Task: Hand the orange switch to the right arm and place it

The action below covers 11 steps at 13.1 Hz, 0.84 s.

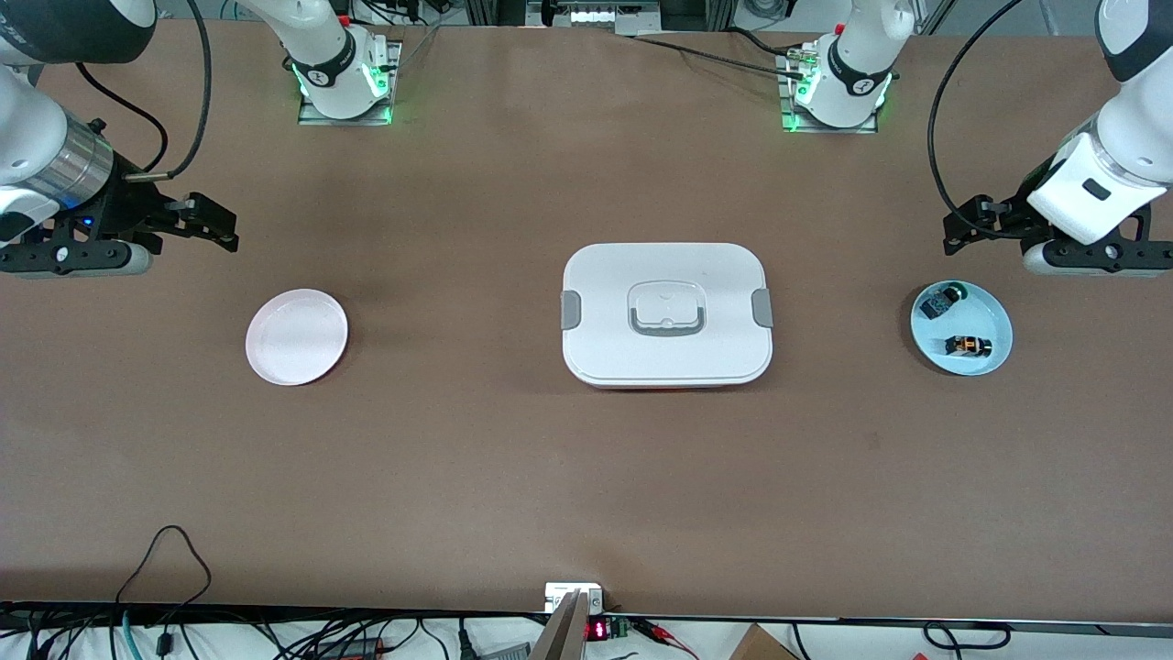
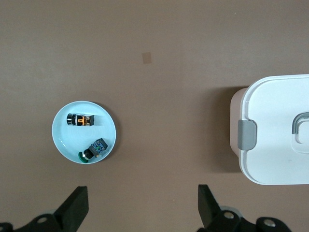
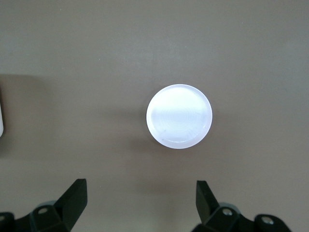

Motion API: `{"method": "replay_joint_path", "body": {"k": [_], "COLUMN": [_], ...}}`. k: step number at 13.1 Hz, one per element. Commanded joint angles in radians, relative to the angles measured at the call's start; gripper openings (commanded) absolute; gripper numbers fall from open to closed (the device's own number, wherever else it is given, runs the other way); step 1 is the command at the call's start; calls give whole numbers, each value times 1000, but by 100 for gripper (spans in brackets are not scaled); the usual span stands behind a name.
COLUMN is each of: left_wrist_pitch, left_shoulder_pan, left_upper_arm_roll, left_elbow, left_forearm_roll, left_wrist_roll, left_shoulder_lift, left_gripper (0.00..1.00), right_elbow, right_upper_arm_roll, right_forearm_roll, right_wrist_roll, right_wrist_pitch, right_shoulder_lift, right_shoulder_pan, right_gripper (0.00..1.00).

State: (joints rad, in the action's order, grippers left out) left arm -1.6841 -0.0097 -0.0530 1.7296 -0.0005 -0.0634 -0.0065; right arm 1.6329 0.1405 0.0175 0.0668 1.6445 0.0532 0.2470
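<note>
The orange switch point(image 1: 968, 346) is a tiny black part with an orange face. It lies in a light blue dish point(image 1: 994, 316) at the left arm's end of the table, and it also shows in the left wrist view point(image 2: 81, 120). My left gripper point(image 1: 959, 231) hangs open and empty over bare table beside that dish; its own view shows the wide gap point(image 2: 141, 194). My right gripper point(image 1: 213, 223) hangs open and empty over bare table beside a white plate point(image 1: 297, 336), with the gap also showing in the right wrist view point(image 3: 139, 188).
A second small part with a green knob point(image 1: 941, 301) lies in the same blue dish, farther from the front camera than the switch. A white lidded box point(image 1: 667, 313) stands at the table's middle. The white plate point(image 3: 179, 116) holds nothing.
</note>
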Motion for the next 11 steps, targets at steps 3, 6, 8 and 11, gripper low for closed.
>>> {"method": "replay_joint_path", "body": {"k": [3, 6, 8, 11], "left_wrist_pitch": [35, 40, 14, -106], "left_shoulder_pan": [54, 146, 191, 211], "left_upper_arm_roll": [8, 9, 9, 9], "left_elbow": [-77, -71, -64, -12], "left_forearm_roll": [5, 10, 11, 16], "left_wrist_roll": [20, 27, 28, 31], "left_shoulder_lift": [115, 196, 264, 339], "left_gripper": [100, 100, 100, 100], "right_elbow": [-13, -13, -12, -12], "right_upper_arm_roll": [-2, -2, -2, -2], "right_forearm_roll": [15, 15, 15, 15], "right_wrist_roll": [5, 4, 4, 2], "right_wrist_pitch": [-2, -2, -2, -2], "right_shoulder_lift": [1, 1, 1, 2], "right_shoulder_pan": [-8, -9, -9, -12], "right_gripper": [100, 100, 100, 100]}}
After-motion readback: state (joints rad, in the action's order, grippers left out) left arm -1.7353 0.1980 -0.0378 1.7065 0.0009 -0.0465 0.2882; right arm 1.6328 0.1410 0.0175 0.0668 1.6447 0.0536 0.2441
